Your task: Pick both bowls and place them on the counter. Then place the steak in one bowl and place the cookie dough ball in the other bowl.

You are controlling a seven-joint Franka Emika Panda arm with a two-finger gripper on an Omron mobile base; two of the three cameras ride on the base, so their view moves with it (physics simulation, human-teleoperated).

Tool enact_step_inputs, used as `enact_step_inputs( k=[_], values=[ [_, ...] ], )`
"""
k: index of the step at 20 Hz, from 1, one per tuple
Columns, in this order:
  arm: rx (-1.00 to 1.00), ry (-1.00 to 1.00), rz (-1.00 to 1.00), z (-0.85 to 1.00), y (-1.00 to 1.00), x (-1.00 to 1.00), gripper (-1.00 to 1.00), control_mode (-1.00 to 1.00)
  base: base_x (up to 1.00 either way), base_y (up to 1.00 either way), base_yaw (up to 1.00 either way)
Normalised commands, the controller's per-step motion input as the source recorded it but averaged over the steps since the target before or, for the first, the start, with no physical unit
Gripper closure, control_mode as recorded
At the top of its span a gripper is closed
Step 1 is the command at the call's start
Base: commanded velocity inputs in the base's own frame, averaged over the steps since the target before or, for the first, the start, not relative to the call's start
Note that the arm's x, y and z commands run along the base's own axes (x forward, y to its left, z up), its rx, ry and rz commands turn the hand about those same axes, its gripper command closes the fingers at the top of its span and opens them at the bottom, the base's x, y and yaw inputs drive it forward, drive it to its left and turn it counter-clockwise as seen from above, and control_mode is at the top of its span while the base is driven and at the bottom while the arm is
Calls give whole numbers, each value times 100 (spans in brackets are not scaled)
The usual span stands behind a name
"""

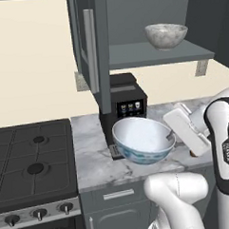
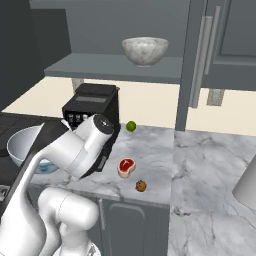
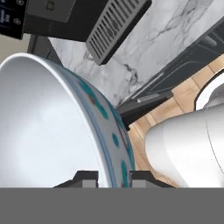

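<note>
My gripper (image 3: 114, 177) is shut on the rim of the wide white bowl with blue pattern (image 3: 48, 127), one fingertip inside and one outside. The bowl (image 1: 142, 141) hangs tilted just above the counter (image 1: 90, 160) in front of the coffee machine; in the right base view it (image 2: 22, 145) shows at the left, behind my arm. The smaller grey marbled bowl (image 1: 166, 35) (image 2: 145, 50) stands on the open shelf above. The steak (image 2: 126, 166) lies on the counter (image 2: 200, 155) to the right of my arm, with the cookie dough ball (image 2: 141, 186) just in front of it near the edge.
A black coffee machine (image 1: 125, 104) (image 2: 92, 102) stands at the back of the counter. A green lime (image 2: 131, 126) lies beside it. The black gas stove (image 1: 33, 158) adjoins the counter on the left. An open grey cabinet door (image 1: 91, 46) hangs over the coffee machine.
</note>
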Motion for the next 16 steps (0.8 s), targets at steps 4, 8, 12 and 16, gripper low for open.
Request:
enact_step_inputs(
  k=[4,8,12,16],
  values=[
    [0,4,0,-22,23,9,100,-100,0,0,0],
    [0,4,0,-23,22,1,100,-100,0,0,0],
    [-2,2,0,-18,26,11,100,-100,0,0,0],
    [-9,0,0,-14,30,24,100,-100,0,0,0]
  ],
)
